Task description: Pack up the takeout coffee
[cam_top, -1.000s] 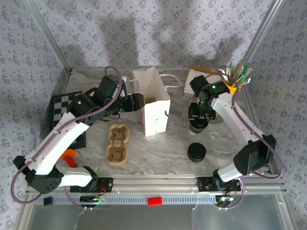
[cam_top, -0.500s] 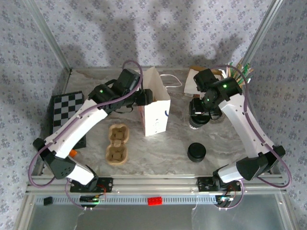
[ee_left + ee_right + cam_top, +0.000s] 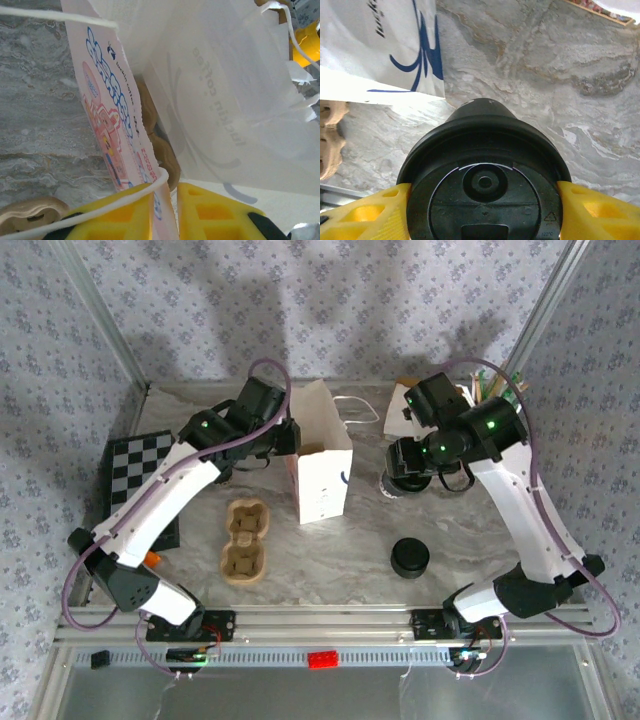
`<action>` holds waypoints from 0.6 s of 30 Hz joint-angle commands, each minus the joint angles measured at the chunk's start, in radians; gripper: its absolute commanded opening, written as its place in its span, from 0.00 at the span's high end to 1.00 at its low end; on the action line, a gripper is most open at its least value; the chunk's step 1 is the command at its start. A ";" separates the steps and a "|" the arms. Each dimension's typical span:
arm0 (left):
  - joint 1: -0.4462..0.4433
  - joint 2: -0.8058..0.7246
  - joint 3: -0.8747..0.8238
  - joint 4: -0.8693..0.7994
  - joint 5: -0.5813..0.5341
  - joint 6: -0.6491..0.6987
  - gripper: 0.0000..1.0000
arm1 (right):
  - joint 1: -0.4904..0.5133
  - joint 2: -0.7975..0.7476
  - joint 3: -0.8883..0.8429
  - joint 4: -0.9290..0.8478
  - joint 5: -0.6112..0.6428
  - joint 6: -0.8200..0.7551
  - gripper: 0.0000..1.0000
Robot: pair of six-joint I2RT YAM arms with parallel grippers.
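Change since a second ago: the left arm has shifted a little, staying at the white paper bag (image 3: 325, 480). The right arm has lifted the cup (image 3: 390, 483).

Left hand (image 3: 165, 210): narrow, nipping the bag's left wall at the rim. A white handle cord (image 3: 75, 15) also runs between the fingers. The bag stands upright at mid-table toward the far edge, mouth up. The brown cup carrier (image 3: 243, 540) lies nearer the front edge, apart from the bag.

Right hand (image 3: 485, 200): holding the cup, one yellow finger on each side at about lid level. The cup appears clear of the table (image 3: 330, 560) and sits just right of the bag, between it and the right edge. The black lid (image 3: 485, 195) is seated on the cup, sip hole visible.

Handling assessment:
- The paper wall is likely thin and light and will dent under a hard squeeze.
- The plastic lid is smooth, probably press-fitted, and could pop off if the body is crushed.
- Contents cannot be seen. If the cup is full it carries more weight and must stay upright.
- The best hold is judged to be the upper body just under the rolled rim, where the cup is stiffest.
- The bag is soft and its mouth needs holding open.
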 commanded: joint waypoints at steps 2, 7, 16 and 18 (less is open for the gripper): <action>0.021 0.002 0.030 -0.020 0.041 0.037 0.86 | 0.022 0.009 0.084 -0.057 -0.020 -0.006 0.37; 0.030 0.004 0.037 -0.022 0.099 0.061 0.92 | 0.038 0.032 0.168 -0.074 -0.029 -0.004 0.37; 0.027 -0.006 0.031 -0.005 0.138 0.055 1.00 | 0.051 0.102 0.366 -0.086 -0.079 0.011 0.38; 0.025 -0.009 0.031 -0.004 0.141 0.055 1.00 | 0.055 0.120 0.406 -0.085 -0.088 0.012 0.38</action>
